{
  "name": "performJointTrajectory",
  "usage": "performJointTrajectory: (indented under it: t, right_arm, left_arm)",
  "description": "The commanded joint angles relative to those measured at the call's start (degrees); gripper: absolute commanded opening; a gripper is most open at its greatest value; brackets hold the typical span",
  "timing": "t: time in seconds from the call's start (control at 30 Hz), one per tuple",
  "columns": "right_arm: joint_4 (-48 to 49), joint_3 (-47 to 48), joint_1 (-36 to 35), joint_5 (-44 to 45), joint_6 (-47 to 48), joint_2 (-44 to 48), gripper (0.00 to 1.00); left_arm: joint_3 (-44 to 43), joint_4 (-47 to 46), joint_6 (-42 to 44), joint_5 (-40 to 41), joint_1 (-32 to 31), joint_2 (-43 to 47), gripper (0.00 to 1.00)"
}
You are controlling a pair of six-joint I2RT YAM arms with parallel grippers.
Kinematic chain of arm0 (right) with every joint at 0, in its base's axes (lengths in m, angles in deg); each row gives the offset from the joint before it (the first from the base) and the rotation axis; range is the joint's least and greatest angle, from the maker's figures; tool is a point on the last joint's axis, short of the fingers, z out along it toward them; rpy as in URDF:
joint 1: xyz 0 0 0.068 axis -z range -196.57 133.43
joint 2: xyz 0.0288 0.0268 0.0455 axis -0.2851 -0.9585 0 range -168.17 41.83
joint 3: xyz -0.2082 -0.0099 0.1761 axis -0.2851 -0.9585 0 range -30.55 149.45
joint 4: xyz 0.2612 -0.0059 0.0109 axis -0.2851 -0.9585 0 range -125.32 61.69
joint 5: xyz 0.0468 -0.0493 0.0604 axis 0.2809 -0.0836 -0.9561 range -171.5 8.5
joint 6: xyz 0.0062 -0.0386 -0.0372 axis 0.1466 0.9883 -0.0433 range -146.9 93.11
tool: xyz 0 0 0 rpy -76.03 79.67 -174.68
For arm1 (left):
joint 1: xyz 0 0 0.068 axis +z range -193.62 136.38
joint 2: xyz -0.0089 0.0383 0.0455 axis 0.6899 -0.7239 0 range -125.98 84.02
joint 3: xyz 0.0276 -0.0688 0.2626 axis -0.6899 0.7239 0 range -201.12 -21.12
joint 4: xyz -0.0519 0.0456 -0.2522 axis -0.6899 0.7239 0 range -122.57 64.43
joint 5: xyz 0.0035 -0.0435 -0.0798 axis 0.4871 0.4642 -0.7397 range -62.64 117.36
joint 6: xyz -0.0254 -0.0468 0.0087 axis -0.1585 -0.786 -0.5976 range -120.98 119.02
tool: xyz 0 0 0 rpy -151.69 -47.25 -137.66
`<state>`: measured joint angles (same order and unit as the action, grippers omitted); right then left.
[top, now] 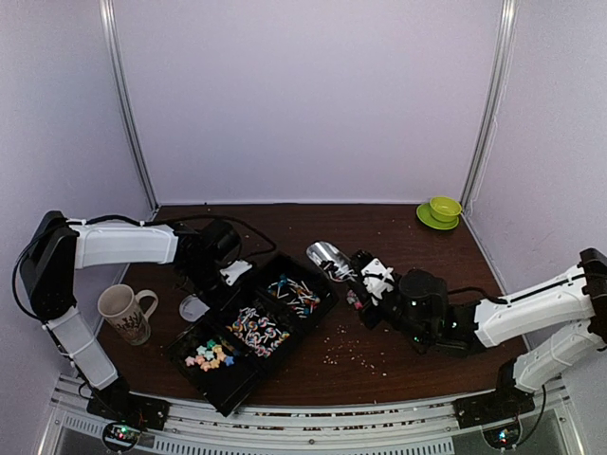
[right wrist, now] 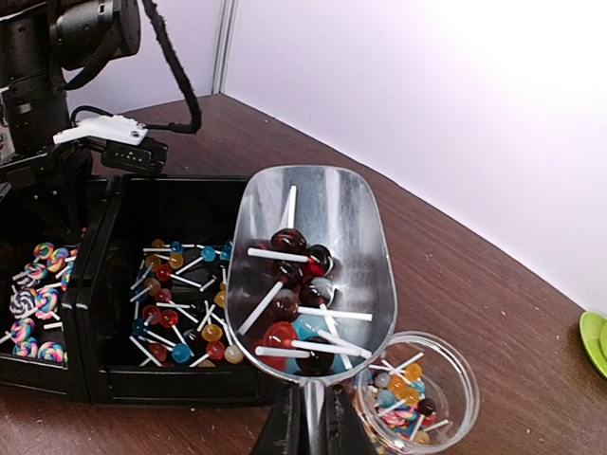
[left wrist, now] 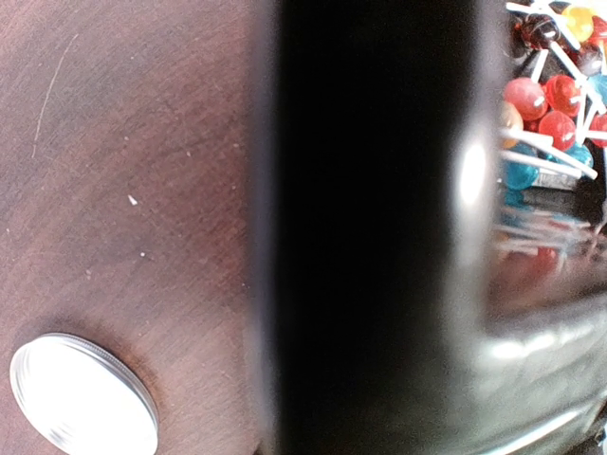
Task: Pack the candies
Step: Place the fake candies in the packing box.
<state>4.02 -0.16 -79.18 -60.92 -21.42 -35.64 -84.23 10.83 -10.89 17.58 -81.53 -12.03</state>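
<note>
So this is the middle of a scoop-and-pour cycle, I'd say. The right gripper (right wrist: 308, 422) is clamped on the handle of a metal scoop (right wrist: 327, 204), and the scoop holds a load of candies (right wrist: 289, 275), the small round ones on white sticks. It's held up off the table (top: 427, 256), roughly level, over the right end of the black tray (right wrist: 171, 384). Plenty more candies sit in the tray's compartments.

Just beside the scoop's handle end there's a small clear jar (right wrist: 453, 353), already partly filled with a mix of them. That looks like the packing target.

The left gripper (top: 228, 275) has its jaws together, right at the tray's far-left edge. Its wrist camera is mostly filled by the dark tray wall, with a round lid (left wrist: 81, 393) lying on the table next to it. I can't tell whether it's actually pinching the wall or just parked against it.

Next move, my guess: the scoop's open lip points away from the jar, so it needs to be brought back until the lip is over the jar's mouth, then tipped slowly. The mouth is at least as wide as the scoop, but those sticks lie crosswise, so a fast dump would probably send some onto the table.
</note>
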Motion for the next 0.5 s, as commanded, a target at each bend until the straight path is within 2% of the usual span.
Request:
performJointTrajectory:
  t: [0.0, 0.47]
  right_arm:
    - [-7.85, -1.21, 0.51, 5.09, -2.05, 6.77, 0.0]
    - [-41.64, 4.01, 1.93, 7.01, -9.16, 23.76, 0.0]
  left_arm:
    - [-2.38, -2.47, -0.41, -3.18, 0.47, 3.27, 0.0]
    - [-2.37, -2.2, -0.46, -2.35, 0.55, 3.55, 0.0]
